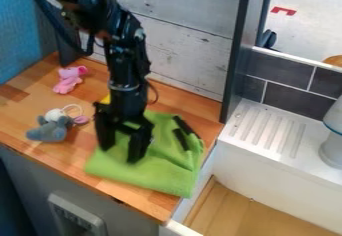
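Note:
The black gripper (120,153) hangs over the left part of a green cloth (150,176), its two fingers spread apart with nothing visible between them. Whether the fingertips touch the cloth, I cannot tell. The cloth lies flat and folded near the front right of the wooden counter (70,165). Two dark elongated pieces (181,139) rest on its right part. Left of the gripper lies a grey plush toy (50,130) with a white and pink part. A pink plush toy (69,79) lies farther back. Behind the arm, a bit of a yellow object (105,99) peeks out.
A whitewashed plank wall (180,47) stands behind the counter, with a dark upright post (235,55) at its right end. Past the post are a white ribbed drainboard (270,130), dark tiles (287,97) and a white bottle-like object (332,147). The counter's front edge drops off below.

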Robot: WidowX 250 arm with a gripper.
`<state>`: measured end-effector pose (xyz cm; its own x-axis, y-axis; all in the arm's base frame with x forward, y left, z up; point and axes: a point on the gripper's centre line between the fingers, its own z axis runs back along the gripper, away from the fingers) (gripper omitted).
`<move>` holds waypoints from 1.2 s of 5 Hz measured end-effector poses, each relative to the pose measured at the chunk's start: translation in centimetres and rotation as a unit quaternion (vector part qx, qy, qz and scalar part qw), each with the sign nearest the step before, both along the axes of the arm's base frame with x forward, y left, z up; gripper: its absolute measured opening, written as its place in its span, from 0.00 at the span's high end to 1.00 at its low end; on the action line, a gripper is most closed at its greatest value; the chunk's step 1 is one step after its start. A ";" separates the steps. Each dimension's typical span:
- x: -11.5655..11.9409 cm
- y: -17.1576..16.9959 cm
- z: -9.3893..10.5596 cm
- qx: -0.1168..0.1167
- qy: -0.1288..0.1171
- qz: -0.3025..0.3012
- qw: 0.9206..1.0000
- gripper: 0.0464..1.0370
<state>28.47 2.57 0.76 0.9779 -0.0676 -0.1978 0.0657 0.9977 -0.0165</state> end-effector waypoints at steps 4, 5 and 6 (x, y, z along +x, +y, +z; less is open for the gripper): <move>0.8 -0.8 4.2 -0.012 -0.077 -0.030 0.997 0.04; 2.7 -0.4 7.0 -0.030 -0.136 -0.032 0.990 0.04; 4.4 0.3 9.2 -0.021 -0.163 -0.035 0.986 0.04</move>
<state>32.91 2.86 9.94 0.9817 -0.1387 0.1303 0.1430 0.9894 -0.0239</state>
